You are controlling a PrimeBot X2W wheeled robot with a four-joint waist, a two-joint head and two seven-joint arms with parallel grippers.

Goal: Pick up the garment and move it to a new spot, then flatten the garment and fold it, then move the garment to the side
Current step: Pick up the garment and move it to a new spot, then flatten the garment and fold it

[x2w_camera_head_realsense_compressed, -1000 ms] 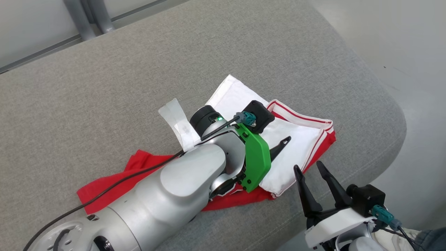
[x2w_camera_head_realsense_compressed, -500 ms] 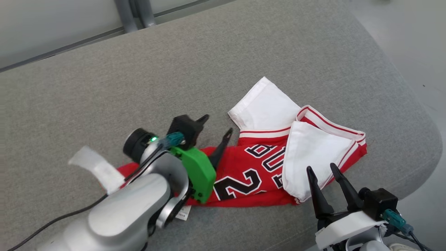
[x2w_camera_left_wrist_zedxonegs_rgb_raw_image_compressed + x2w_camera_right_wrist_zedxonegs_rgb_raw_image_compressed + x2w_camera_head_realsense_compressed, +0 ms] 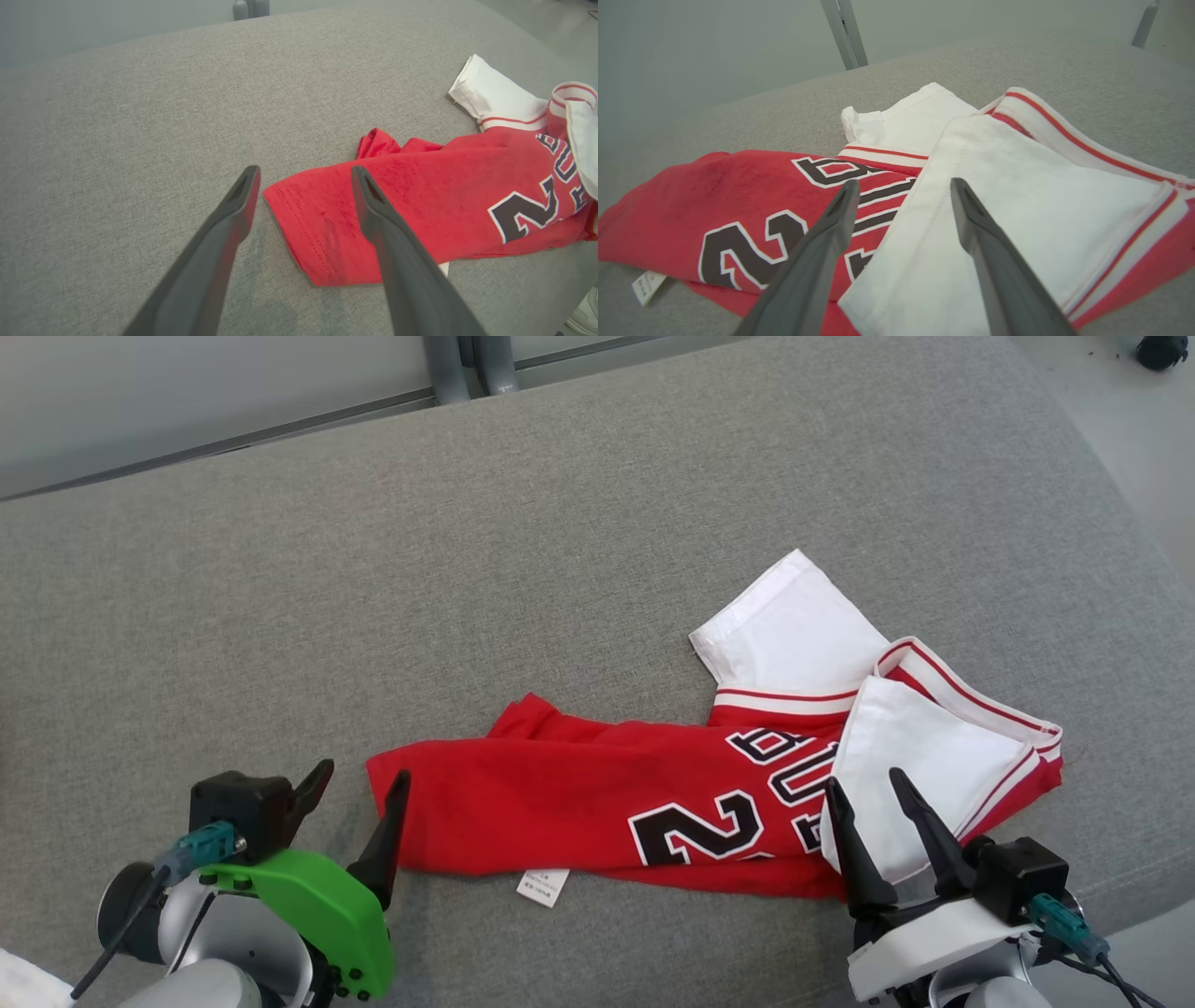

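The garment [image 3: 597, 793] is a red jersey with black-and-white lettering and white sleeves, lying loosely folded on the grey cushion [image 3: 373, 569]. Its white sleeves [image 3: 803, 635] lie at the right end, and a small white label sticks out at the near edge. My left gripper [image 3: 359, 779] stands open at the lower left, its fingertips by the jersey's red left hem [image 3: 303, 219], holding nothing. My right gripper [image 3: 864, 789] stands open at the lower right, raised over the folded white sleeve [image 3: 1017, 196], with nothing between its fingers.
The cushion's rounded right edge [image 3: 1134, 551] drops to a pale floor. Grey metal legs [image 3: 471, 364] stand behind the cushion at the top. A pale shoe [image 3: 584, 310] shows at the lower right of the left wrist view. Wide bare cushion lies left of and beyond the jersey.
My left arm has drawn back from over the jersey to the lower left, uncovering the red body and lettering. The head camera has shifted too. The right gripper has moved slightly, to over the white sleeve.
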